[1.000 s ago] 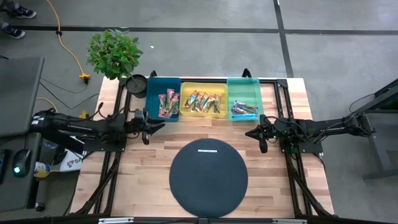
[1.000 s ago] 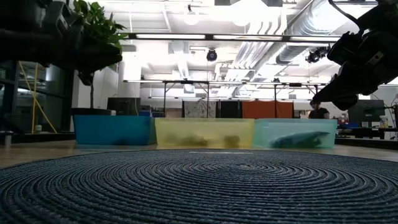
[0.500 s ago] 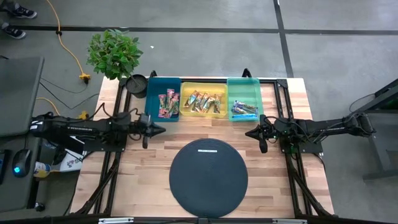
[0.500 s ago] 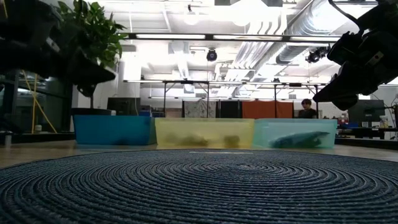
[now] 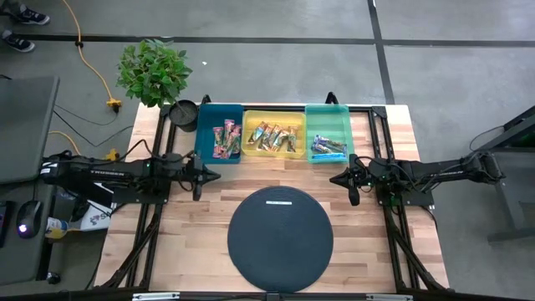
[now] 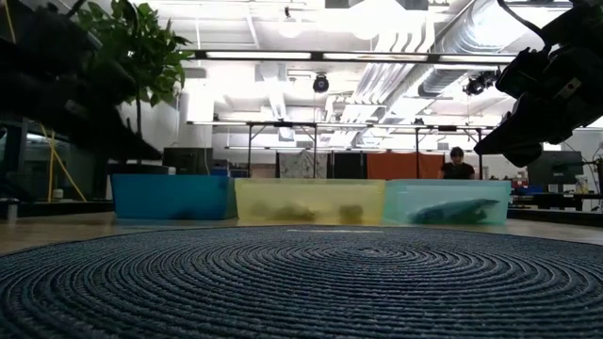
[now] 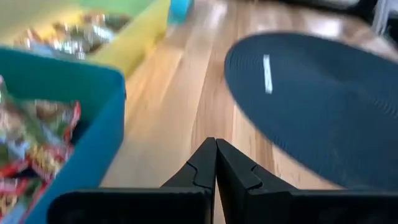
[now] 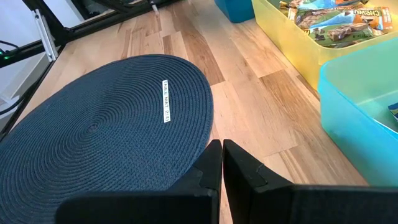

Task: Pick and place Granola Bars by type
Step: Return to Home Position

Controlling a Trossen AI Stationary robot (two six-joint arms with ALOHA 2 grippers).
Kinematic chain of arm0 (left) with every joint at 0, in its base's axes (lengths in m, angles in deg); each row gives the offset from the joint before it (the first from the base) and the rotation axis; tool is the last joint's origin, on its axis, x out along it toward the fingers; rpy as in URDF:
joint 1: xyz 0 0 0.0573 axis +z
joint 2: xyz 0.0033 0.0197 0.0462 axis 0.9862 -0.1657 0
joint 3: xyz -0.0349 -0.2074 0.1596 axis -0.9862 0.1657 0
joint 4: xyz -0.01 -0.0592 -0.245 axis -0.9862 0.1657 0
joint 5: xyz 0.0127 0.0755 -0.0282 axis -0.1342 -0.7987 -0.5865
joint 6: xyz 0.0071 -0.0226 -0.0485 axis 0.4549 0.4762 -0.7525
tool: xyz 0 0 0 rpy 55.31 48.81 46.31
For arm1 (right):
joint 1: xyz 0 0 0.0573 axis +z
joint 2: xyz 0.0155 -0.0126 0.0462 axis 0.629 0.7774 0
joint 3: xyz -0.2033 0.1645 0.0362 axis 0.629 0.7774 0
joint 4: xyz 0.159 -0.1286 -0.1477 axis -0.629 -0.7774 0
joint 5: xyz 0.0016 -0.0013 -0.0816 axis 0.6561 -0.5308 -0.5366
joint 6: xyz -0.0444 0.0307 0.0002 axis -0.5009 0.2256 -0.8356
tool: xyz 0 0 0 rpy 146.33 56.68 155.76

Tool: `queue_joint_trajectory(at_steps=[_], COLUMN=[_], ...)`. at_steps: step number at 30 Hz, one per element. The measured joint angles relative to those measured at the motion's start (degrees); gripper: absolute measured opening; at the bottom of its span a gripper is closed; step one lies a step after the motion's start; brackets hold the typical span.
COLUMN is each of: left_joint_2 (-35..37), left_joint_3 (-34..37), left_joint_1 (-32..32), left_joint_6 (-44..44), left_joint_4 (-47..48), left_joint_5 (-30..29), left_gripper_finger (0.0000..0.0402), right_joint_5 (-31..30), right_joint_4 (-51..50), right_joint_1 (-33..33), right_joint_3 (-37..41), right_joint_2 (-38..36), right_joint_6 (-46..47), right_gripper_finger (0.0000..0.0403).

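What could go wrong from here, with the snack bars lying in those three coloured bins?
1. The left tool, shut, hangs close to the near corner of the blue bin. A sideways swing might nudge that bin.
2. The red bars look heaped against the bin's wall in the left wrist view, so a bump could perhaps tip some out.
3. The right tool, also shut, sits near the green bin, so it carries the same risk.

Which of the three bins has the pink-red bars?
The blue bin, leftmost in the high view; the yellow bin and teal bin hold other colours.
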Motion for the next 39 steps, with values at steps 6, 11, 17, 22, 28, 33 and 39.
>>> queue_joint_trajectory(at_steps=[6,11,17,22,28,33,39], left_joint_2=[0.0,0.8,17.7,31.2,30.6,30.4,30.3], left_joint_3=[0.0,0.0,0.0,0.0,-1.1,-1.2,-1.2], left_joint_1=[0.0,0.0,-0.9,-0.8,-1.2,-1.1,-1.2], left_joint_6=[-0.6,-0.7,-0.7,-0.7,-0.7,-0.7,-0.7], left_joint_4=[6.1,8.7,9.1,8.4,5.1,6.4,7.9], left_joint_5=[0.0,0.0,-1.2,-1.5,-1.5,-1.5,-1.5], left_gripper_finger=[0.0007,0.0007,0.0007,0.0007,0.0007,0.0007,0.0007], right_joint_5=[0.0,0.0,0.0,0.0,0.0,0.0,0.0], right_joint_4=[0.0,0.0,0.0,0.0,0.0,0.0,0.0], right_joint_1=[0.0,0.0,0.0,0.0,0.0,0.0,0.0], right_joint_3=[0.0,0.0,0.0,0.0,0.0,0.0,0.0], right_joint_2=[0.0,0.0,0.0,0.0,0.0,0.0,0.0], right_joint_6=[0.0,0.0,0.0,0.0,0.0,0.0,0.0], right_gripper_finger=[0.0,0.0,0.0,0.0,0.0,0.0,0.0])
